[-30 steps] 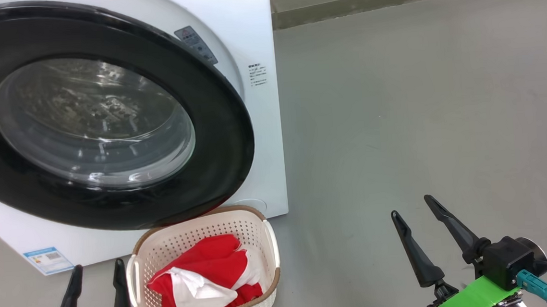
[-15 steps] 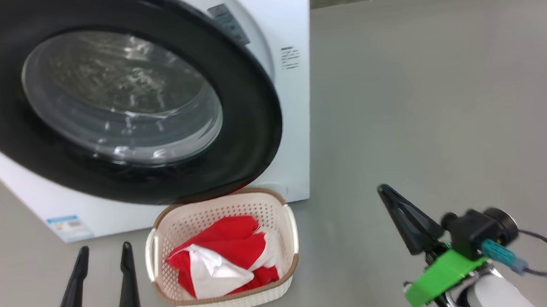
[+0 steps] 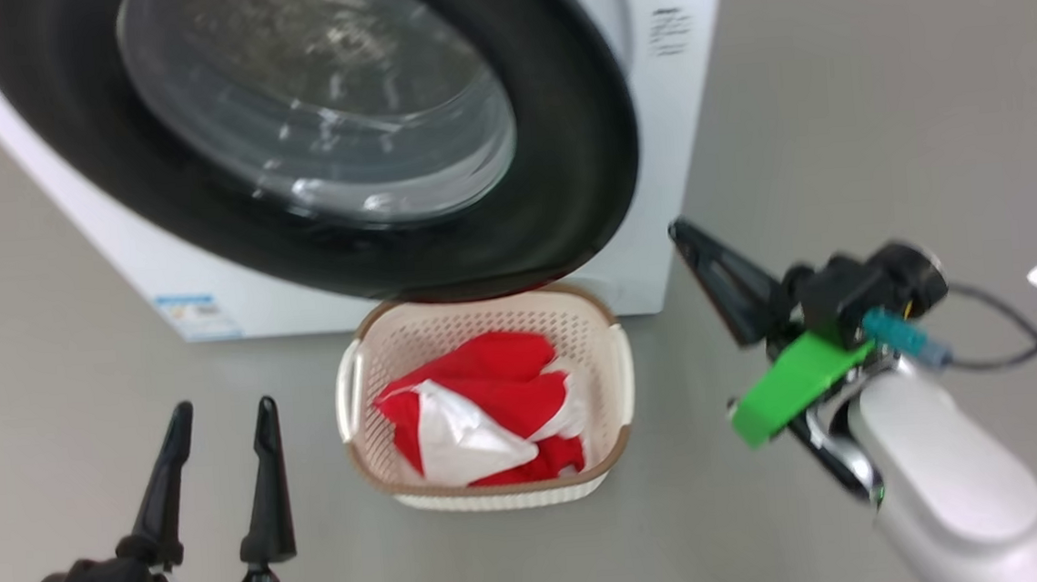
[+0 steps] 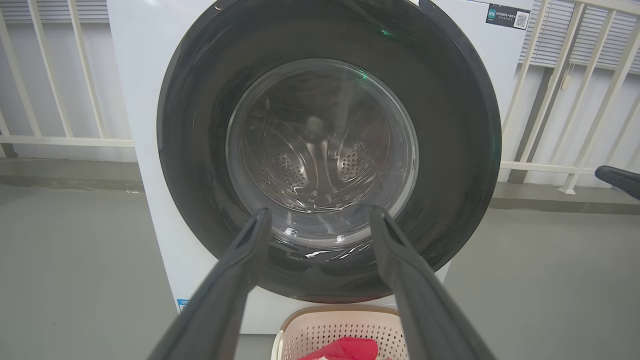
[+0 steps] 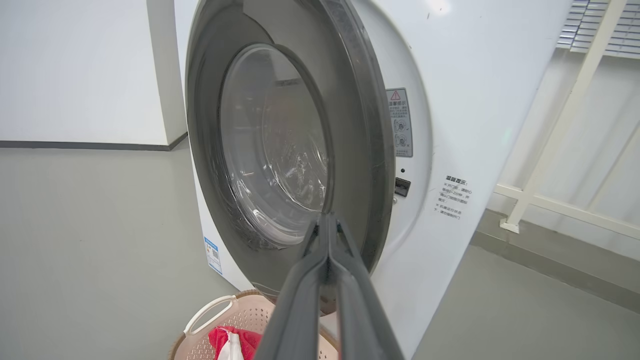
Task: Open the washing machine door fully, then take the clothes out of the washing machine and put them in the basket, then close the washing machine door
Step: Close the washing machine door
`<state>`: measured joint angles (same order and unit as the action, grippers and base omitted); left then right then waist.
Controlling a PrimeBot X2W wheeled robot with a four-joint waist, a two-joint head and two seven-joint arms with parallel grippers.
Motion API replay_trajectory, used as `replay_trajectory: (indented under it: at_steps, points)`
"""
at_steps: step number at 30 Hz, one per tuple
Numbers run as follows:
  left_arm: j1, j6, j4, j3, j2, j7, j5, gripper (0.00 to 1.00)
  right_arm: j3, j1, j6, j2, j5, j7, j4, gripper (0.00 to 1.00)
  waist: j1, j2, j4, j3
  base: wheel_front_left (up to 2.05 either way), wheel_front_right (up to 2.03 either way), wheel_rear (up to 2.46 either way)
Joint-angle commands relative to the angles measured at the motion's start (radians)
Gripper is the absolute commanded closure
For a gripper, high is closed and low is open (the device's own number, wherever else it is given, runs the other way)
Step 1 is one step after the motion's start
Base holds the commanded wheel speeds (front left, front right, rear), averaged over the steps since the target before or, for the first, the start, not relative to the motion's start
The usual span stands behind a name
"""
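Door, position: the washing machine door (image 3: 563, 142) is overhanging the far rim of the basket (image 3: 496, 498). Judging by the right wrist view, it is standing slightly ajar, with the latch socket (image 5: 402, 186) lying bare beside its rim.
Door, handling: it is likely rigid, swinging on its hinge. The glossy black rim is probably offering little friction, and the glass window (image 3: 331, 94) is best left untouched. Pushing flat on the rim near the latch side is looking soundest.
Clothes: the red and white clothes (image 3: 489, 393) are lying inside the basket, apparently soft and light.
Right gripper: the right gripper (image 3: 683, 232) is hovering near the right front corner of the washing machine (image 3: 690, 133), fingers pressed together and holding nothing.
Left gripper: the left gripper (image 3: 223, 407) is sitting left of the basket, fingers spread and empty.
Views: the left wrist view is showing the steel drum (image 4: 320, 150) through the glass, apparently empty. The right wrist view is showing the door's edge and the socket.
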<state>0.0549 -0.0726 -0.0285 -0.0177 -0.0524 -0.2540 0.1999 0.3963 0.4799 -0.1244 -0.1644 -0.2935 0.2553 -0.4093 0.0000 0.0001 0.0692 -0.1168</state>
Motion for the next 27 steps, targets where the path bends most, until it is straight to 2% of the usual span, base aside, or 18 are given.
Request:
replay_trajectory:
  at_steps: [1, 15, 21, 27]
  points:
    - [0.046, -0.008, 0.027, -0.027, -0.006, -0.008, 0.012, 0.0, 0.023, 0.058, -0.006, -0.008, -0.012, 0.006, 0.0, 1.0, 0.0, -0.0001, 0.072, -0.063, 0.0, 0.0, 0.0]
    - [0.1, 0.008, 0.016, 0.015, 0.002, -0.008, 0.058, 0.0, 0.052, 0.311, -0.006, -0.064, -0.054, 0.006, -0.147, 1.0, 0.0, -0.0001, 0.217, -0.168, 0.0, 0.0, 0.0]
    - [0.119, 0.0, 0.019, 0.037, 0.002, -0.008, 0.064, 0.0, -0.044, 0.379, -0.006, -0.074, -0.029, 0.006, -0.189, 1.0, 0.0, -0.0001, 0.255, -0.202, 0.0, 0.0, 0.0]
    - [0.129, -0.004, 0.018, 0.043, 0.002, -0.008, 0.084, 0.0, -0.129, 0.434, -0.006, -0.051, 0.028, 0.006, -0.229, 1.0, 0.0, -0.0001, 0.267, -0.228, 0.0, 0.0, 0.0]
